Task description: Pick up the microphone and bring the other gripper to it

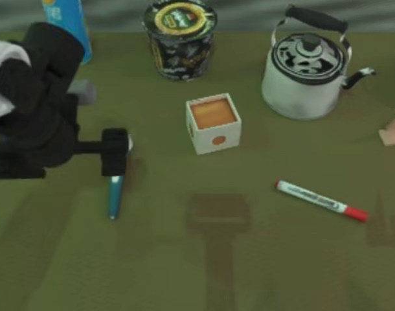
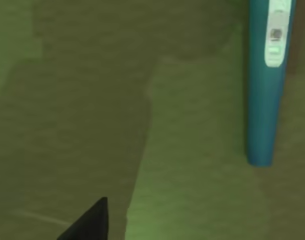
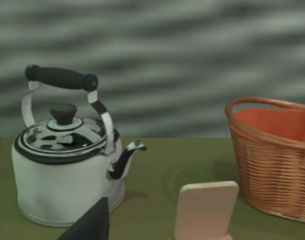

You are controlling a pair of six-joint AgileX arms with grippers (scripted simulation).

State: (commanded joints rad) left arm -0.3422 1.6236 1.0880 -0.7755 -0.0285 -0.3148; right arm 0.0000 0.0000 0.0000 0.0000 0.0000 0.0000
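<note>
- teal tapered-handle microphone with pale rounded head [image 1: 114,194] lies flat on the olive green table [image 1: 262,259], left side, handle pointing toward the near edge
- left black two-finger gripper [image 1: 114,152] sits over the microphone's head end; can't tell how wide its fingers are or if they touch it
- left wrist view: teal handle with white switch strip [image 2: 275,35] resting on the table, one black fingertip [image 2: 90,222] well apart from it
- right arm not in top view; its wrist view faces the white kettle with black handle [image 3: 62,170] and an orange wicker basket [image 3: 272,165]
- white red-capped marker [image 1: 320,201] lies right of centre, well apart from the microphone
</note>
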